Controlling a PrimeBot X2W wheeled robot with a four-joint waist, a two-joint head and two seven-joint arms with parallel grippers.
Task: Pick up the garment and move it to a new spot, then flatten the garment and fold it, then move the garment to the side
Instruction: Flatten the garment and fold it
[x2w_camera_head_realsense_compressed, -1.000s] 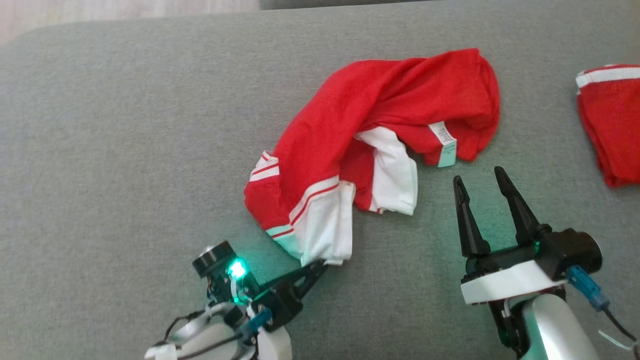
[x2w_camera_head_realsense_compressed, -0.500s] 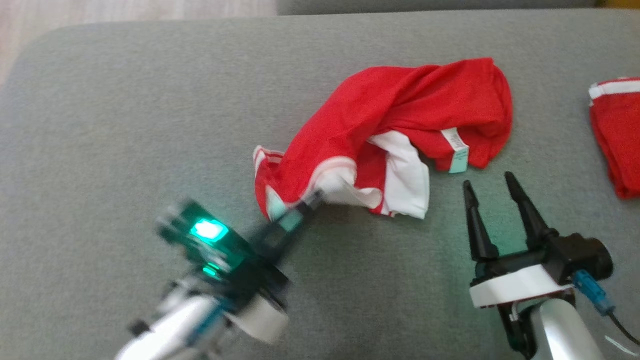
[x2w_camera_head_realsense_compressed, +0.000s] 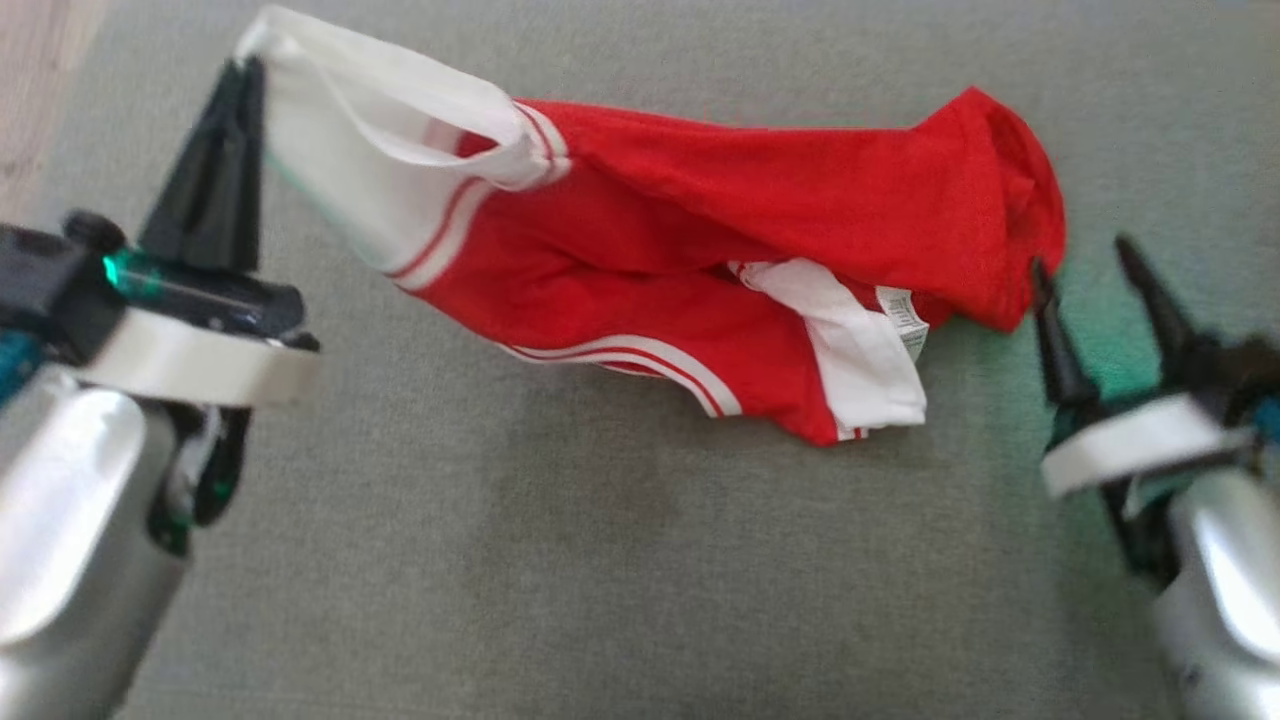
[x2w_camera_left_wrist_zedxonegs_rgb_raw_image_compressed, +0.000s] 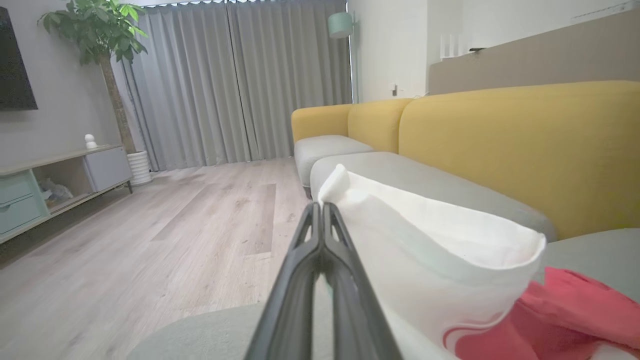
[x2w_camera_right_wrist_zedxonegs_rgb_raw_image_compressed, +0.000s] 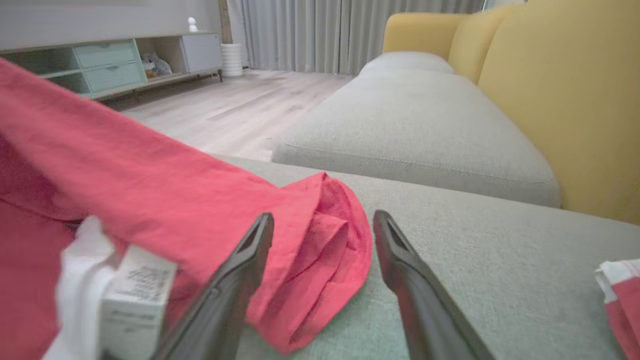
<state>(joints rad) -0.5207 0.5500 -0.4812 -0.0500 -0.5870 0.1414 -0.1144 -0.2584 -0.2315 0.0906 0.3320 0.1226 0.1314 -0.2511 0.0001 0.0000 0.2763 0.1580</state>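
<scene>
Your left gripper (x2w_camera_head_realsense_compressed: 243, 75) is pinched tight on the white edge of the red garment (x2w_camera_head_realsense_compressed: 700, 230), holding that end up off the grey sofa cushion (x2w_camera_head_realsense_compressed: 500, 560) on your left. The garment's other end lies on the cushion just beside your right gripper (x2w_camera_head_realsense_compressed: 1085, 258), whose fingers are spread wide and hold nothing.

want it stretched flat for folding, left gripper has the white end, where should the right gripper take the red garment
Take the bunched red end of the garment, opposite the white edge pinched by the left gripper. Come in from the robot's right, low along the cushion: that end lies folded in a thick lip facing the open right gripper, so it probably pinches easily.
</scene>
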